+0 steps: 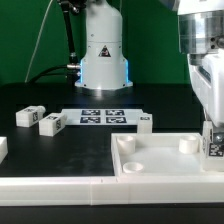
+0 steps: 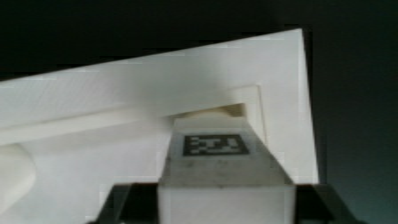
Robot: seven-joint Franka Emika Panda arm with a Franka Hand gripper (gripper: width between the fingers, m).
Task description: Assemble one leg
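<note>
We start nearest the ext. cam: a white rail (image 1: 60,188) runs along the table's (image 1: 60,150) front edge. Just behind it, on the ext. view's right, sits the big white tray (image 1: 165,160) w/ raised rim and round sockets; one socket (image 1: 125,145) at its near-left corner, another (image 1: 187,144) further right.

At the tray's right edge we see the gripper (image 1: 212,135) come down from above, arm body filling the top-right of the ext. view. It's clamped on a leg (image 1: 213,145), tag face visible, held upright over the tray's right corner. Can't tell from ext. view if the leg touches the tray.

Wrist view: the held leg (image 2: 217,160) is dead centre, tag facing cam, dark fingers (image 2: 128,200) on both sides of it low in the frame, so pincer closed on it. Leg tip sits at a notch/corner recess of the tray (image 2: 143,90); contact vs. just above, we can't tell.

Mid table: spare legs. One (image 1: 2,148) further back left, one (image 1: 52,123) beside it, and one (image 1: 144,122) near the tray's back-left corner. All lying loose, apart from each other.

Behind those: the marker board (image 1: 100,115) flat on the table, centre.

Farthest: the robot base (image 1: 103,55), white w/ blue glow and a warning triangle, cables (image 1: 45,45) trailing left, green backdrop (image 1: 20,40).
</note>
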